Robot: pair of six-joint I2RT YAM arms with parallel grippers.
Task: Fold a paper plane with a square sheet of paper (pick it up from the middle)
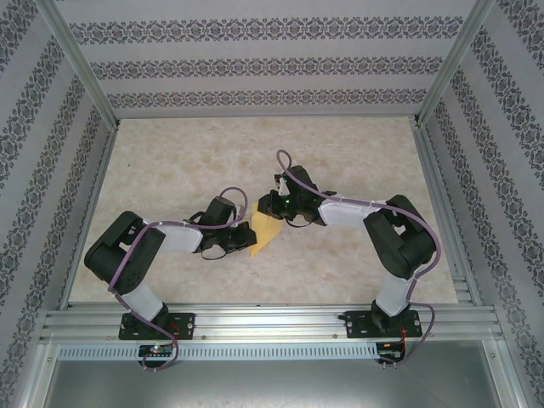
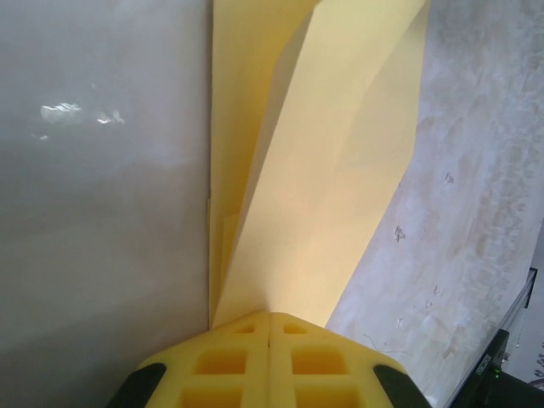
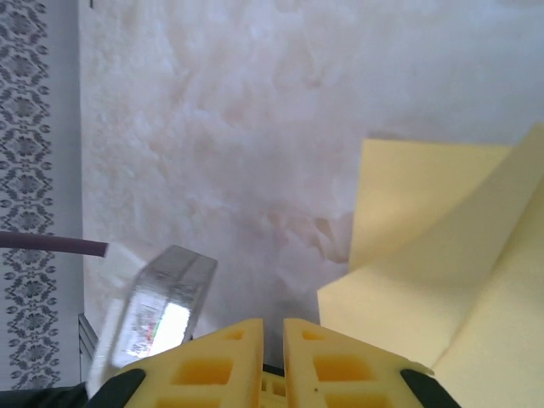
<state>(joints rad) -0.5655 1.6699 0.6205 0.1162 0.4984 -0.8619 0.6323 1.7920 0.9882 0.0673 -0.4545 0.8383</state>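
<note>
Fingers (image 2: 229,361) of the left tool (image 2: 269,327) are pressed together and pinch the square sheet of paper (image 2: 323,170), which runs folded from their tips toward the top of the left wrist view. In the top view the sheet (image 1: 265,231) lies near the middle of the frame on the surface (image 1: 170,170), between the left tool (image 1: 245,233) and the right tool (image 1: 270,208). The right tool (image 3: 272,327) has a narrow slit between its fingers with nothing in it. The sheet (image 3: 442,255) is at the lower right of that frame.
</note>
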